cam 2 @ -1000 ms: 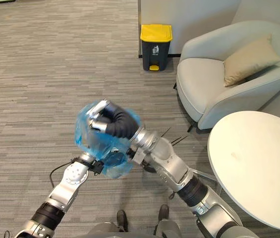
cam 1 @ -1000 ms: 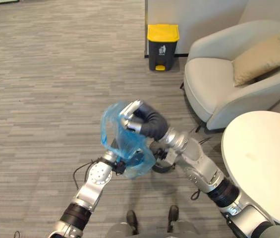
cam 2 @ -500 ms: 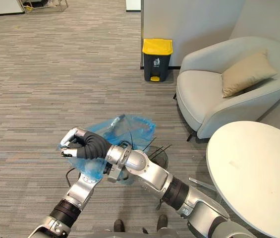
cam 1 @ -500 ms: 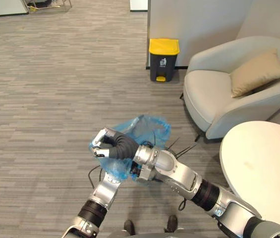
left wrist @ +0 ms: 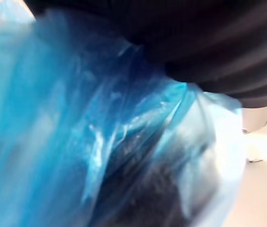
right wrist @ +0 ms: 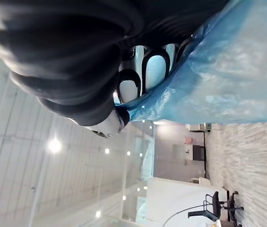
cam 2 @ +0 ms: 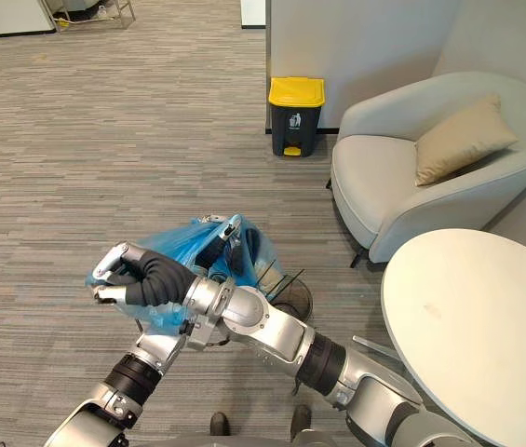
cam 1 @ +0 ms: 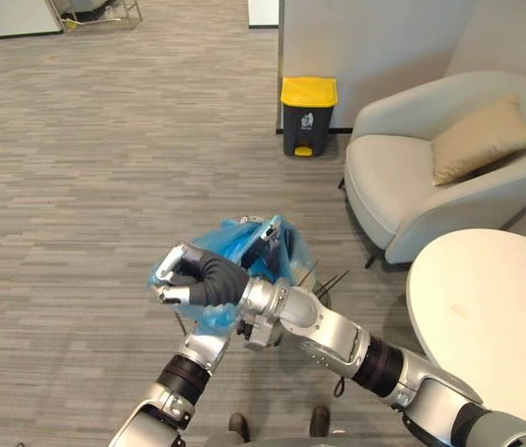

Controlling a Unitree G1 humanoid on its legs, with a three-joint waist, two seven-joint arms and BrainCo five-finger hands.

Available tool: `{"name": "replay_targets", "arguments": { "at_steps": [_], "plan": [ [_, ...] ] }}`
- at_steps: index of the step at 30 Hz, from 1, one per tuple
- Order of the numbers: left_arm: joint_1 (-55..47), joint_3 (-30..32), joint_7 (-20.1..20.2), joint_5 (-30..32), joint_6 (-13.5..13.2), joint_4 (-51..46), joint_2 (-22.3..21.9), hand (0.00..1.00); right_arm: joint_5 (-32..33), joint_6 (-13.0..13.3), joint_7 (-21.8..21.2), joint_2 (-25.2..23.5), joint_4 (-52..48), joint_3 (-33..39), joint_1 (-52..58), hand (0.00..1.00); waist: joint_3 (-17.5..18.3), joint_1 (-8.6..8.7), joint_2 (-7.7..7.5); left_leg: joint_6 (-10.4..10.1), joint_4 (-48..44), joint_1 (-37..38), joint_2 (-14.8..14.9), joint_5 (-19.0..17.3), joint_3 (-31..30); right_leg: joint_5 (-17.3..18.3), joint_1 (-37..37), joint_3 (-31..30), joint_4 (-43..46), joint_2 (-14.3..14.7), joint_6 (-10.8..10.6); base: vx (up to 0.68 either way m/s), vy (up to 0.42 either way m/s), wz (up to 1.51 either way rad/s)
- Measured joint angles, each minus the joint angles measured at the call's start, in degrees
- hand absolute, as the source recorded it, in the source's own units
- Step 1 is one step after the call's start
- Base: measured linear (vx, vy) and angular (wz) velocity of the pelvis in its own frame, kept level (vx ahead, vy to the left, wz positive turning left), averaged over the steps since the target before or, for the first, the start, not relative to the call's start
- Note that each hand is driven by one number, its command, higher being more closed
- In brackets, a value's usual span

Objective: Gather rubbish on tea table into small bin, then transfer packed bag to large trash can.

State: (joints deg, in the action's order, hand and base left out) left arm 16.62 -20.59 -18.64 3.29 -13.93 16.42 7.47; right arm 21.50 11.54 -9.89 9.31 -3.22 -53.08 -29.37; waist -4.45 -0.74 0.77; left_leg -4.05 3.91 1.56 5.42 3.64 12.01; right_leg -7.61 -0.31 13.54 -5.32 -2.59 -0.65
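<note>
A blue plastic bag (cam 1: 235, 244) hangs bunched above the floor between my two arms. My right hand (cam 1: 186, 279) reaches across from the right, its fingers (right wrist: 153, 71) curled round the bag's left edge. My left arm rises from below into the bag's underside, and the left hand (cam 1: 266, 233) is mostly wrapped in the plastic, gripping the gathered top. Blue film presses against the left hand's dark cover (left wrist: 209, 42). The large black trash can (cam 1: 308, 115) with a yellow lid stands by the far wall. Under the bag stands the small dark wire bin (cam 2: 290, 294).
The round white tea table (cam 1: 495, 317) is at the lower right. A pale armchair (cam 1: 402, 186) with a tan cushion (cam 1: 481, 138) stands beside the large can. Grey carpet (cam 1: 86, 186) stretches between me and the can.
The right hand has drawn the bag's edge further left and its fingers have stayed curled. The left hand has closed in the bag, and the bag's top is now bunched.
</note>
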Motion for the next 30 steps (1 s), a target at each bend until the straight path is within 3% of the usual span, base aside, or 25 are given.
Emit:
{"name": "replay_targets", "arguments": {
  "at_steps": [3, 5, 10, 15, 21, 24, 30],
  "plan": [
    [-3.6, 3.2, 0.5, -0.5, 0.0, -3.0, -0.6, 1.00, -6.7, 1.1, 0.0, 0.2, -2.2, 4.1, 6.0, 0.00, 0.0, 0.07, 0.00, 0.0, 0.3, 0.3, 0.3, 0.1, 0.4, 0.2, 0.0, -0.2, 0.1, 0.4, 0.1, 0.02, -0.006, -0.07],
    [-7.8, 6.6, 1.3, -0.5, 0.0, -4.3, -1.9, 1.00, -16.0, 3.0, 2.4, 1.2, -3.6, 10.1, 9.1, 0.00, 0.0, 0.18, 0.00, -0.4, 1.5, 1.2, 0.4, 0.5, 0.8, 0.3, 0.1, -0.5, 0.1, 0.6, 0.0, 0.03, 0.008, -0.09],
    [-16.2, 12.5, 2.5, -1.6, 0.0, -4.7, -2.1, 1.00, -31.0, 6.0, 9.3, 6.6, -7.4, 23.8, 16.2, 0.00, 0.0, 0.06, 0.00, -0.4, 1.5, 1.3, -0.3, 0.5, 0.6, 0.4, 0.2, -0.4, 0.1, 0.4, -0.2, 0.00, 0.008, 0.00],
    [-23.2, 18.8, 3.9, -1.6, 0.0, -5.0, -2.2, 1.00, -39.8, 6.5, 14.0, 10.5, -8.0, 37.4, 26.7, 0.00, 0.0, 0.02, 0.04, -0.4, 1.7, 1.9, -0.5, 0.4, -0.5, 1.1, 1.5, 0.8, 0.2, 0.2, -0.8, 0.02, 0.018, 0.13],
    [-30.5, 24.2, 7.0, -2.7, 0.0, -5.4, -2.0, 1.00, -38.5, 6.8, 13.9, 11.6, -2.4, 47.3, 37.4, 0.00, 0.2, 0.05, 0.67, -0.3, 1.9, 1.8, -0.5, 0.2, -1.7, 1.8, 2.0, 2.0, 0.1, -0.3, -1.2, -0.01, 0.013, 0.12],
    [-33.5, 25.7, 9.9, -3.0, -0.1, -3.6, -0.1, 1.00, -33.1, 5.8, 9.8, 11.6, 9.0, 50.1, 41.6, 0.00, 0.2, 0.07, 0.84, -0.4, 1.7, 0.6, -0.6, 0.0, -3.2, 2.4, 2.0, 3.4, 0.2, -0.6, -1.3, -0.02, 0.011, 0.27],
    [-35.5, 29.4, 13.5, -5.0, -0.1, 2.7, 0.9, 1.00, -32.9, 4.2, 7.4, 11.7, 24.5, 54.2, 45.7, 0.00, -2.1, 0.76, 1.80, -0.1, -5.3, -6.6, -1.5, -1.7, -9.0, 6.0, -0.8, 10.1, 6.0, -2.5, -1.6, -0.01, 0.021, 0.60]
  ]
}}
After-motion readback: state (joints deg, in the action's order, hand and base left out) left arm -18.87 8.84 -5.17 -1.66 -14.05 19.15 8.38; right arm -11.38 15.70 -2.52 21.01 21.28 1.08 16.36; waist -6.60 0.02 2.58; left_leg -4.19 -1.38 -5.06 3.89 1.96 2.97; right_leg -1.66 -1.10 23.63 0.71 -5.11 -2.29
